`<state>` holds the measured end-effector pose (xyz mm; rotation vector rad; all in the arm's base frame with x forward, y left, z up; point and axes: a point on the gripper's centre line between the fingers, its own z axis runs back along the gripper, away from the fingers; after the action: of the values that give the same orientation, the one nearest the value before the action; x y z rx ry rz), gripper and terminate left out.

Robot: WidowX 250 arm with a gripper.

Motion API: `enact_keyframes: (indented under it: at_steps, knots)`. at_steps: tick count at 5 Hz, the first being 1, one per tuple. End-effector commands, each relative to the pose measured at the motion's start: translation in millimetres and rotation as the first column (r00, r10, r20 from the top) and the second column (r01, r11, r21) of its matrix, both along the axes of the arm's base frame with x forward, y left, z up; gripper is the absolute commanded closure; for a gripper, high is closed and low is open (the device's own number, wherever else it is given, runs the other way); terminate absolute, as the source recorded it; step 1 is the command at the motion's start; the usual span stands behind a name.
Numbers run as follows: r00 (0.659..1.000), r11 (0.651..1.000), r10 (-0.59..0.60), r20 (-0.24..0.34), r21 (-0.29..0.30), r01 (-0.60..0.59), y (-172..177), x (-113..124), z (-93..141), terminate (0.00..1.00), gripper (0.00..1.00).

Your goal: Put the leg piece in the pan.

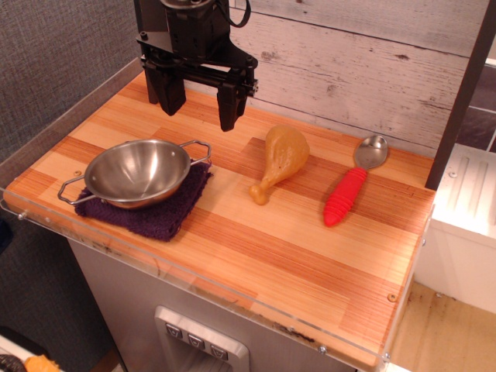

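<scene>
No brand, label or readable writing shows anywhere in the view. The pan serves as the landmark: a shiny steel bowl with two thin wire loop handles, sitting on a dark purple cloth near the left end of the striped wooden table. The cloth is mostly covered by the pan, with only its front and right edges showing.

To the right of the pan, apart from it, lies the leg piece, a glossy golden-tan drumstick resting on the wood with its bulbous end pointing away from the viewer and its knobbed bone end pointing toward the front. Farther right of the pan, beyond the leg piece, lies a spoon with a ribbed red handle and a metal bowl; it does not touch the drumstick.

Above and behind the pan hangs the black gripper, its two fingers spread wide with nothing between them, clear of the tabletop. The arm above it is cut off by the top edge of the frame. Below the table's front edge a grey panel with small buttons is partly visible, its markings too small to make out.
</scene>
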<state>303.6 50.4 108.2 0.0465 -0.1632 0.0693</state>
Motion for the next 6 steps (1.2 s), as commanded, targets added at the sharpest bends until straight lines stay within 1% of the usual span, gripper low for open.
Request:
enact_keyframes:
  at_steps: [1, 2, 3, 4, 5, 6]
  knots:
    - [1.0, 1.0, 0.0, 0.0, 0.0, 0.0, 0, 0, 0, 0.0, 0.0]
    - [0.994, 0.996, 0.046, 0.103, -0.087, -0.037, -15, 7, 9, 0.0, 0.0]
    - [0.991, 0.99, 0.066, 0.117, -0.135, -0.049, -32, 13, 9, 0.0, 0.0]
    - [0.992, 0.986, 0.08, 0.093, -0.152, -0.065, -47, 21, -3, 0.0, 0.0]
    - [0.996, 0.99, 0.054, 0.065, -0.137, -0.045, -50, 29, -16, 0.0, 0.0]
    - [1.0, 0.996, 0.016, 0.019, -0.087, -0.015, -41, 31, -30, 0.0, 0.0]
